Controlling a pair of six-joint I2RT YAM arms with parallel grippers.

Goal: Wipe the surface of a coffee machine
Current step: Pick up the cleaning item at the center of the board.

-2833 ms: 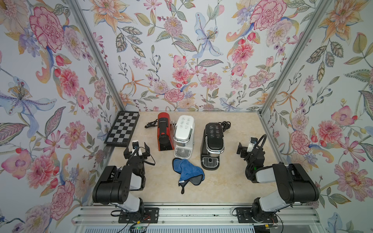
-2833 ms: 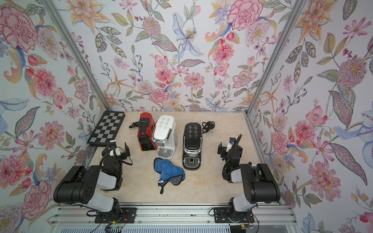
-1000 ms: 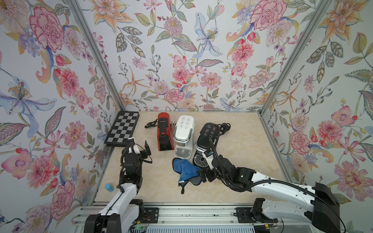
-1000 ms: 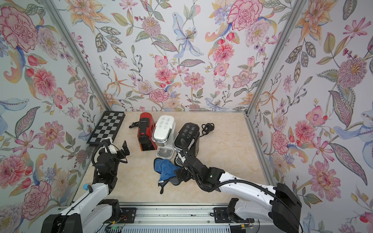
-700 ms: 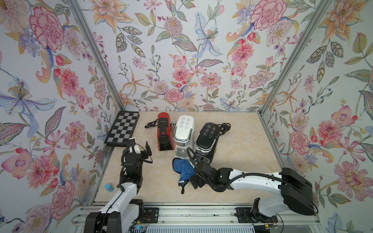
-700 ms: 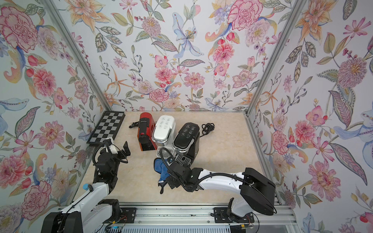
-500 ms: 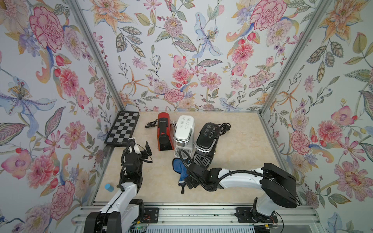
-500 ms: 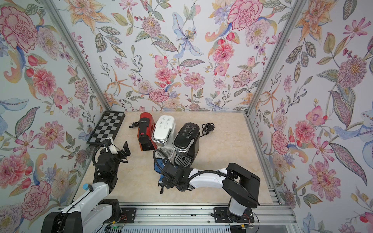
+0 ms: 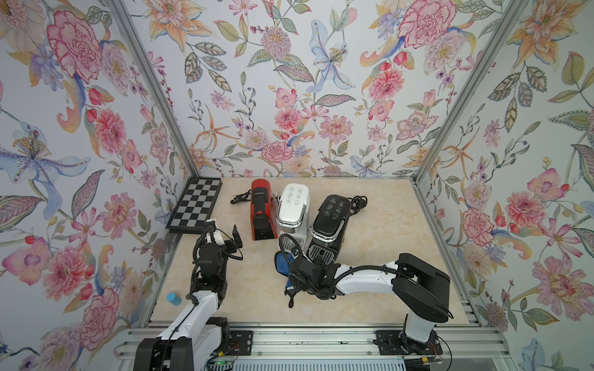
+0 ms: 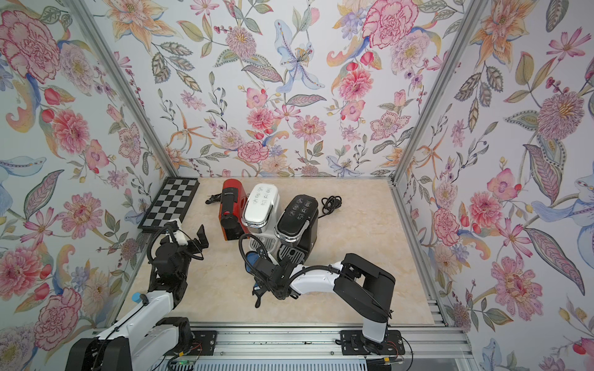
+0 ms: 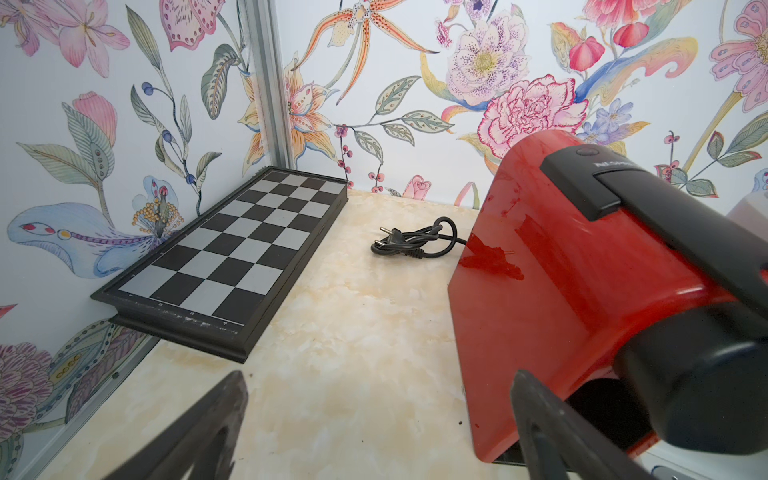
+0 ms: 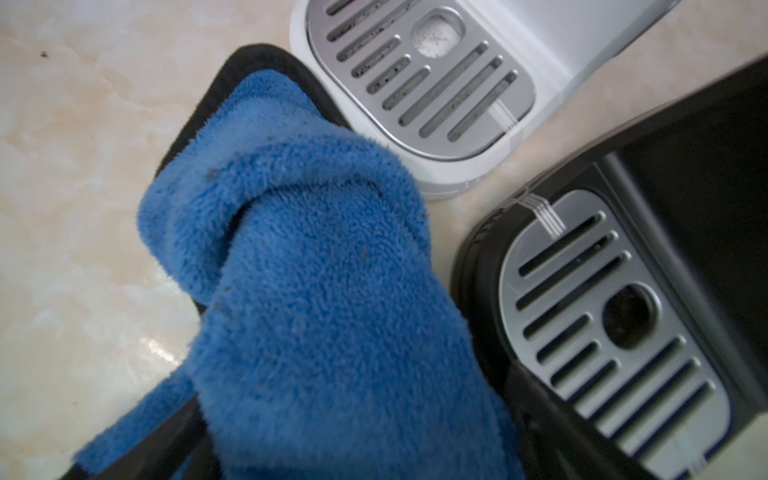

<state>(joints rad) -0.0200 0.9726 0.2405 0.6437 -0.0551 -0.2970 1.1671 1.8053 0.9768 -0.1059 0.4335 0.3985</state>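
Three coffee machines stand side by side in both top views: red [image 9: 263, 208], white [image 9: 292, 205] and black [image 9: 331, 215], the black one turned askew against the white. A blue cloth [image 9: 281, 261] with a black edge lies in front of them. My right gripper [image 9: 297, 282] is low over it and open. In the right wrist view the cloth [image 12: 324, 270] bunches up between its two fingers [image 12: 536, 415], beside the black machine's drip tray [image 12: 602, 324]. My left gripper [image 11: 380, 415] is open and empty, just left of the red machine [image 11: 561, 291].
A chessboard [image 9: 196, 202] lies along the left wall. Power cables lie behind the red machine [image 11: 415, 241] and the black machine [image 9: 358, 202]. A small blue cylinder [image 9: 173, 298] sits at the front left edge. Flowered walls close three sides.
My right arm swung in from the right, passed the black machine, which now stands turned, and came down over the blue cloth. The left arm rose earlier and has held still since.
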